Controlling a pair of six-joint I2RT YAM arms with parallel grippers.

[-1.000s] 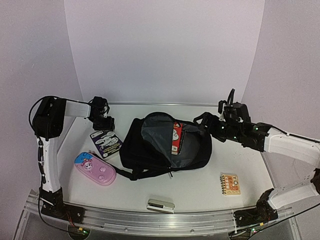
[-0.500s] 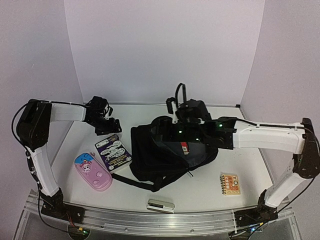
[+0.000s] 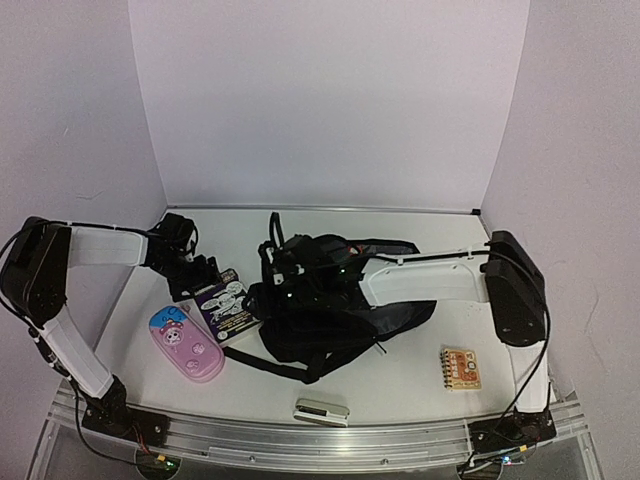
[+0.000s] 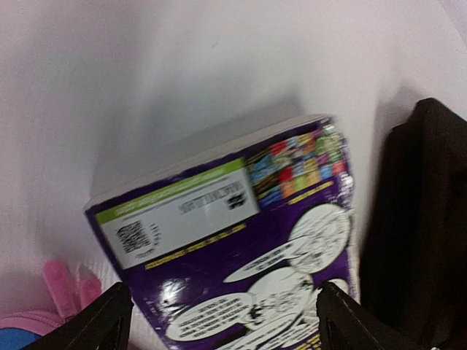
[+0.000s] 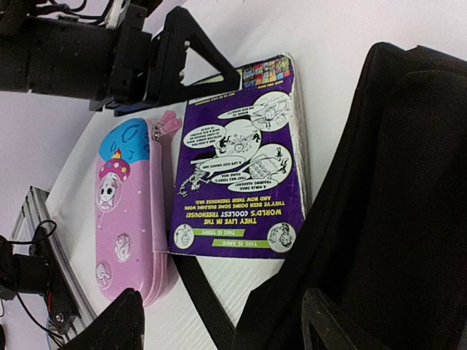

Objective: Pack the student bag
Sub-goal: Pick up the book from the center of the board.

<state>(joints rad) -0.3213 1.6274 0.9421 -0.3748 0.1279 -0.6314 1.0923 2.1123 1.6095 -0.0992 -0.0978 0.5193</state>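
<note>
Nearest my bases, a small silvery object [image 3: 321,410] lies by the front edge of the counter [image 3: 420,390], and an orange notepad [image 3: 460,367] sits off to the right, well apart from everything else. On the left is a pink pencil case [image 3: 186,343], its long side just beside a purple comic book [image 3: 228,308] that lies flat, back cover up.

The student bag [image 3: 340,322] is slumped in the middle of the counter, its left flank just beside the book and a strap [image 3: 290,367] trailing toward me.

My right end effector [image 5: 222,324] reaches across the bag to its left edge, fingers spread wide and empty above the strap and the book's corner. My left end effector [image 4: 222,324] hangs over the book's far end, fingers spread wide, gripping nothing.
</note>
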